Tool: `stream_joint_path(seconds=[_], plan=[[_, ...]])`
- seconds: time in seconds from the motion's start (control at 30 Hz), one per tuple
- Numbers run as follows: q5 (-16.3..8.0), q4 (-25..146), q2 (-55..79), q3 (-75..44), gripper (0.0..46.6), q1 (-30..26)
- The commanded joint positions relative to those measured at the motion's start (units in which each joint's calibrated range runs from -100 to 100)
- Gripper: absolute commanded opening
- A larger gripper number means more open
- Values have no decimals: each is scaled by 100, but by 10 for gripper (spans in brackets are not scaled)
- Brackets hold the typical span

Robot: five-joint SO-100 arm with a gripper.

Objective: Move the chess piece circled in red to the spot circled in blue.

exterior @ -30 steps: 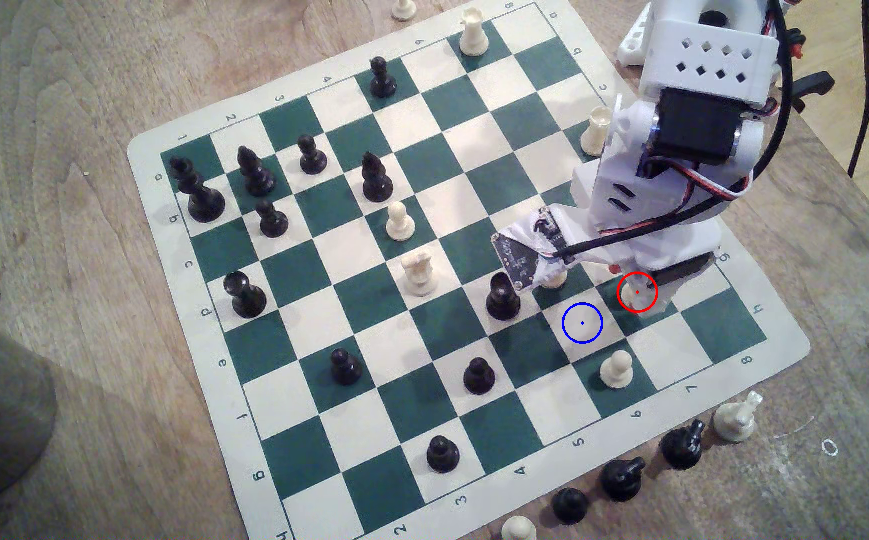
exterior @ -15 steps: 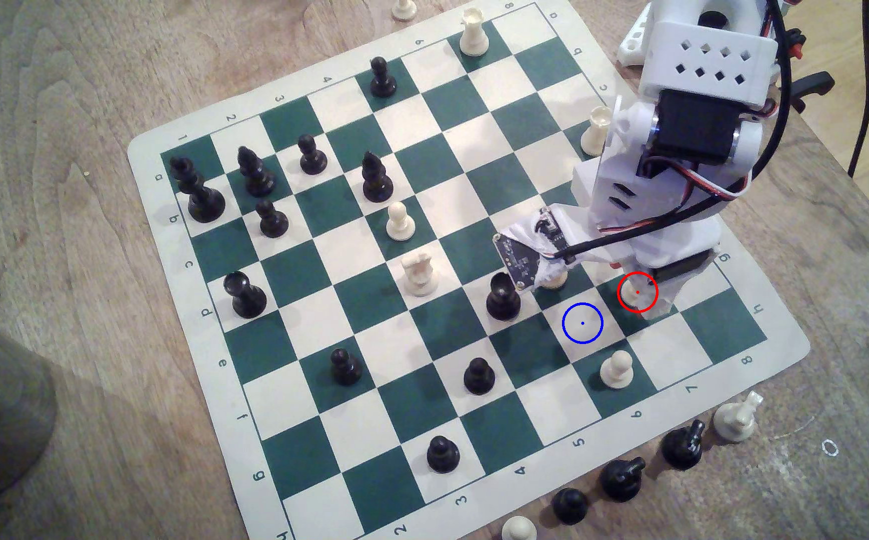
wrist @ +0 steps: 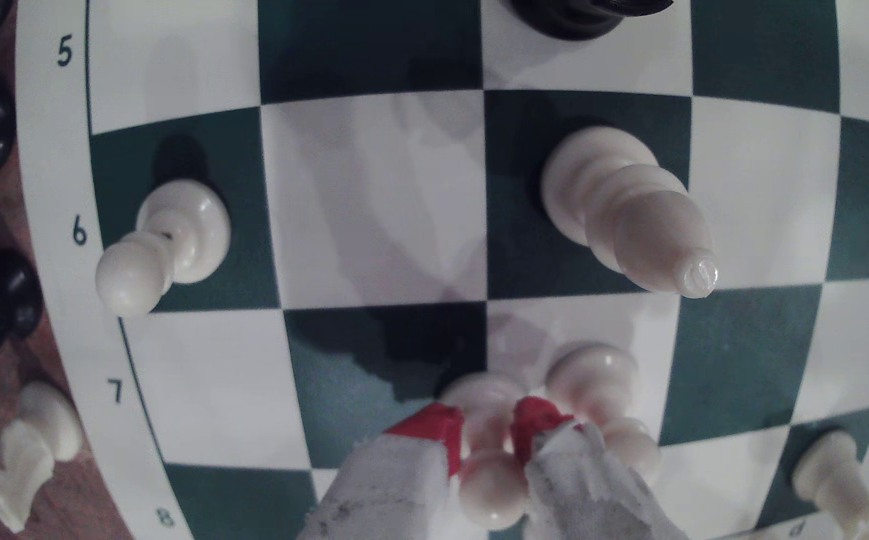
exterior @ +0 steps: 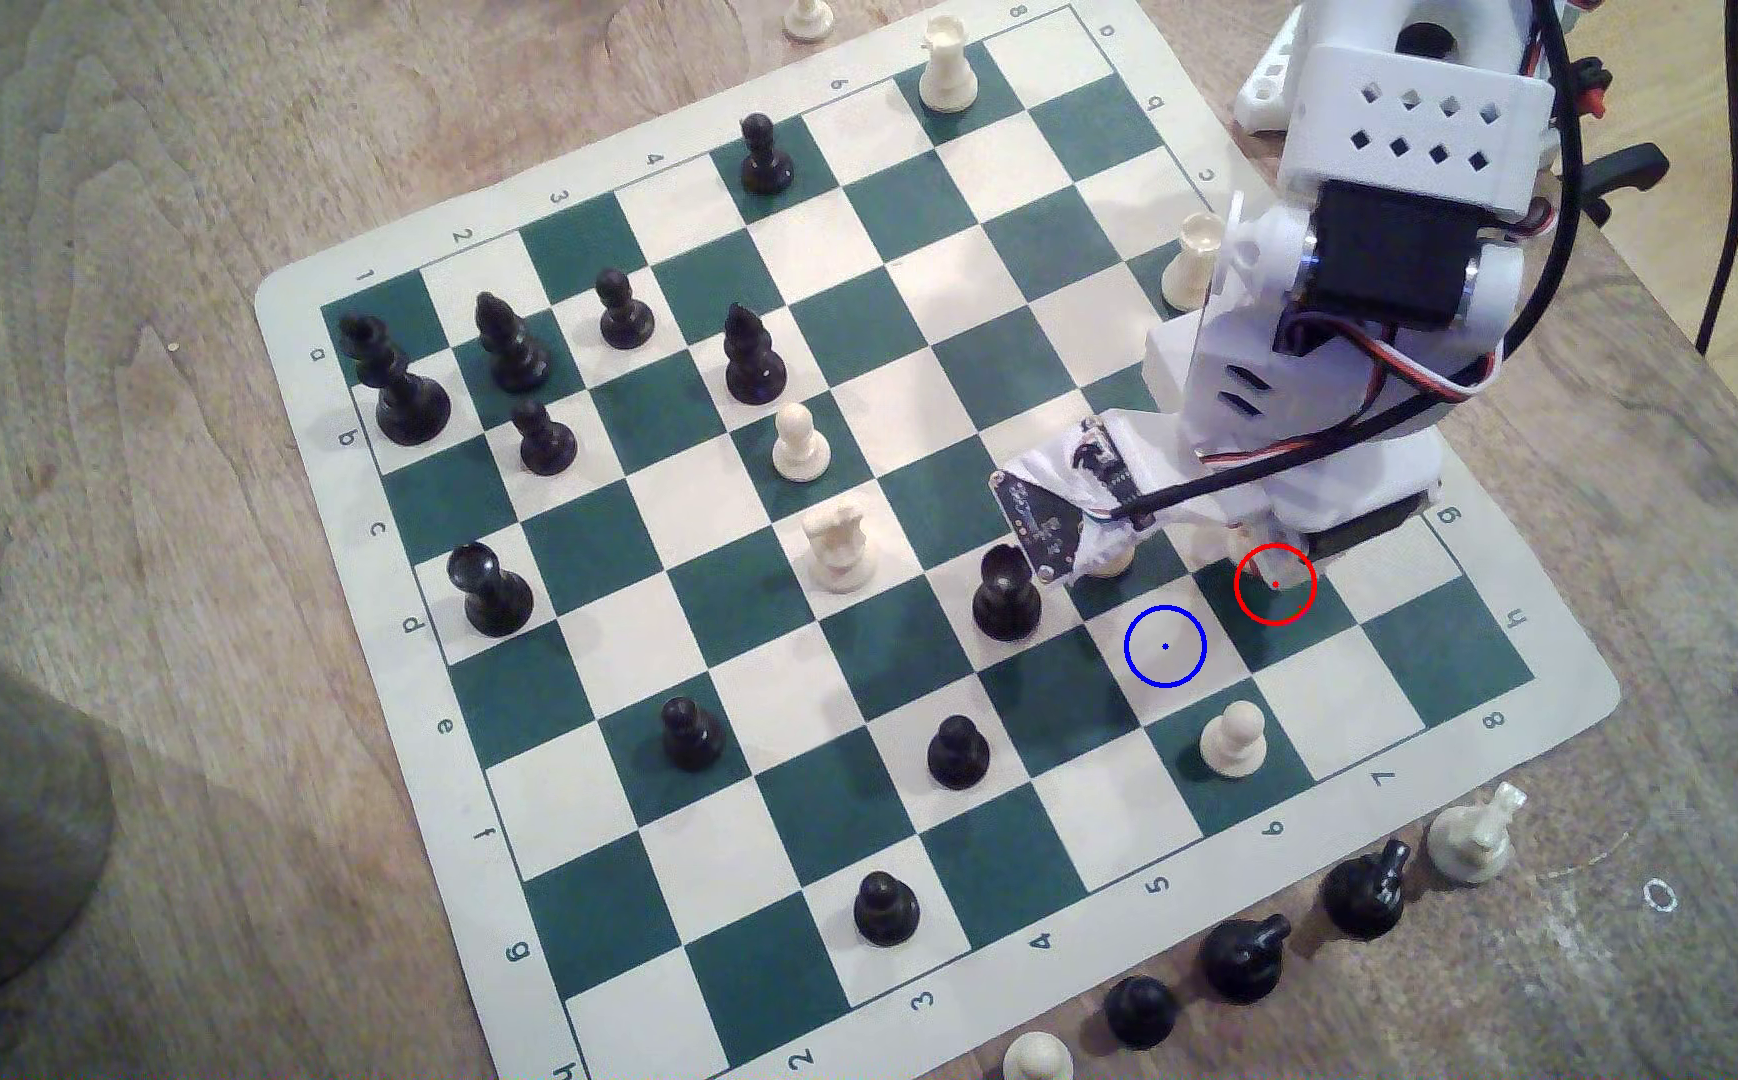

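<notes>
My gripper (wrist: 487, 420) has red-tipped white fingers and is shut on the chess piece (wrist: 489, 457), a small cream pawn pinched at its neck. The pawn's base hangs over a corner of the dark green square (wrist: 370, 384). In the exterior view the gripper (exterior: 1260, 556) sits at the upper edge of the red ring (exterior: 1275, 584), and bare green shows inside that ring. The arm hides most of the pawn there. The spot (exterior: 1165, 646) is the blue-ringed cream square just to the exterior view's left of the red ring. It is bare, and the wrist view shows it as the cream square (wrist: 375, 197).
A tall cream bishop (wrist: 624, 218) stands beside the spot, under the wrist camera board (exterior: 1036, 519). A second cream pawn (wrist: 593, 374) is right next to the held one. Another cream pawn (exterior: 1234, 737) and a black piece (exterior: 1005, 597) flank the spot. Captured pieces (exterior: 1249, 955) lie off the board's edge.
The pawn stood inside the red ring earlier. It has now come up off that square with the gripper, leaving green showing in the ring. The arm has barely shifted.
</notes>
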Motion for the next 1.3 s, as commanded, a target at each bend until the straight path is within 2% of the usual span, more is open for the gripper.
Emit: stream_joint_path(seconds=[0.0, 0.17, 0.6, 1.07, 1.27], plan=[[20, -8, -413, -1, 24, -12], [24, 25, -668, -1, 4, -35], [39, 254, -1245, -454, 3, 82], [103, -123, 71, -1733, 3, 465], [166, -303, 589, -1896, 3, 598]])
